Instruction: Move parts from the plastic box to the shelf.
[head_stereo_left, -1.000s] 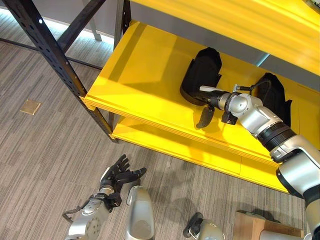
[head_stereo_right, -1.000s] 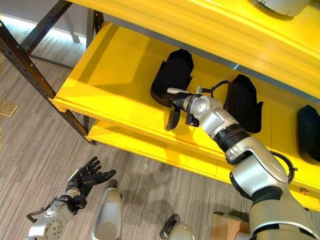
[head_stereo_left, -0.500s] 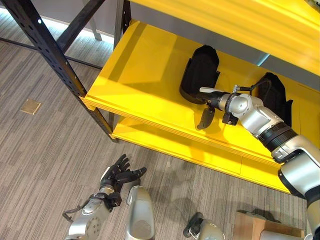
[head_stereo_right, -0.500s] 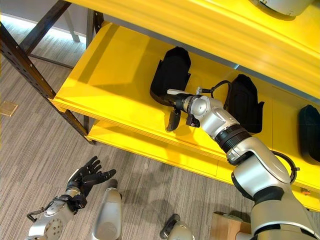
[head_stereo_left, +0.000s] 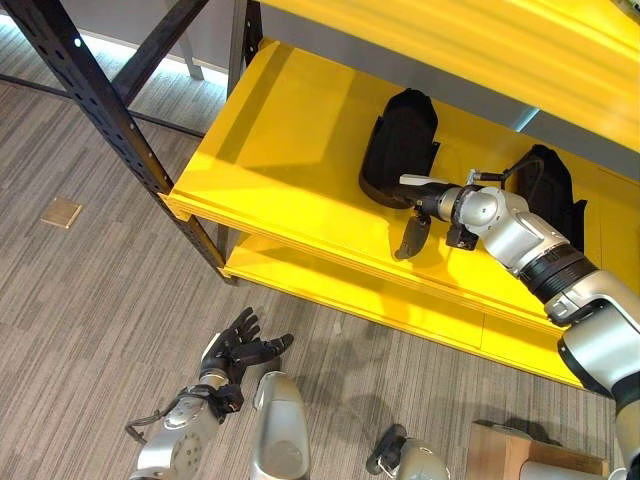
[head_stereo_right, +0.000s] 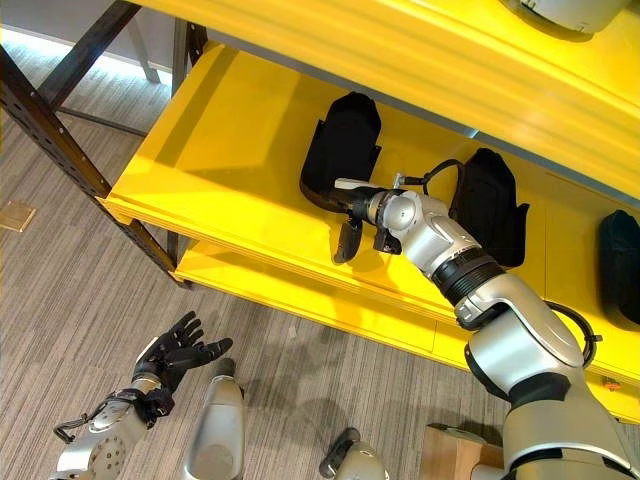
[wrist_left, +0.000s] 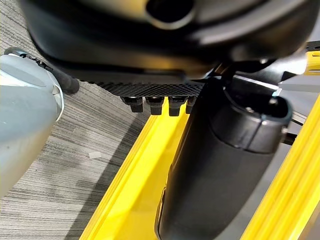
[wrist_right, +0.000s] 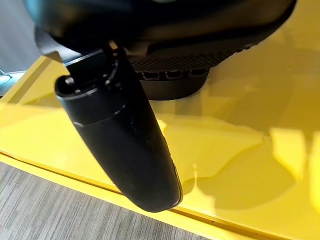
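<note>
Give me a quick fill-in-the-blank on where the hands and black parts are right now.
1. The right robot hand reaches over the ____ shelf.
2. The left robot hand hangs above the ____, fingers spread.
3. The black part by the right robot hand lies on the ____.
4. The parts on the shelf are ____ in colour.

Missing words: yellow; floor; shelf; black

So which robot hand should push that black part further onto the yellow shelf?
The right hand. It is already reaching over the yellow metal shelf, right against the black curved plastic part. The left hand hangs low over the grey floor, fingers spread, well short of the shelf.
</note>
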